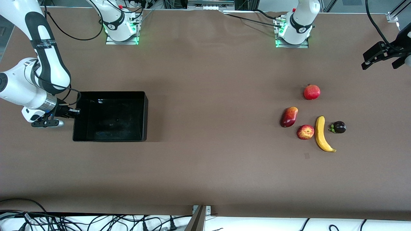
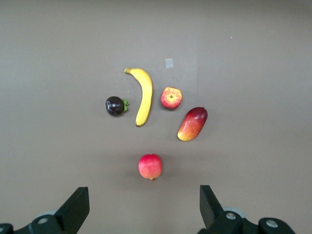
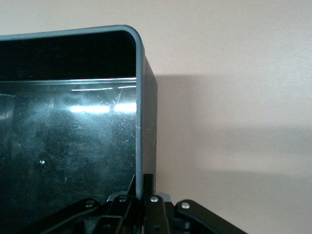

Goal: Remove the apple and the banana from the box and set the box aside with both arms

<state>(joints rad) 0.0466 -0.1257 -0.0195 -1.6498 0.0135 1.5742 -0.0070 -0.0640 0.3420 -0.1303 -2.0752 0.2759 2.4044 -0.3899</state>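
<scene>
The black box [image 1: 112, 93] lies toward the right arm's end of the table. My right gripper [image 1: 76, 111] is shut on its end wall [image 3: 140, 122], one finger inside and one outside [image 3: 145, 183]. The fruits lie in a cluster toward the left arm's end: a yellow banana [image 1: 321, 134] [image 2: 144, 95], a red-yellow apple [image 1: 305, 132] [image 2: 171, 98], a long red fruit [image 1: 289, 116] [image 2: 192, 124], a round red fruit [image 1: 311, 92] [image 2: 150, 166] and a dark purple one [image 1: 339, 127] [image 2: 115, 106]. My left gripper [image 1: 380, 64] [image 2: 144, 195] hangs open and holds nothing, over bare table beside the round red fruit.
The two arm bases [image 1: 121, 29] [image 1: 293, 30] stand along the table's edge farthest from the front camera. A small pale mark [image 1: 307, 155] sits on the brown tabletop near the banana's tip. Loose cables [image 1: 96, 221] lie off the edge nearest that camera.
</scene>
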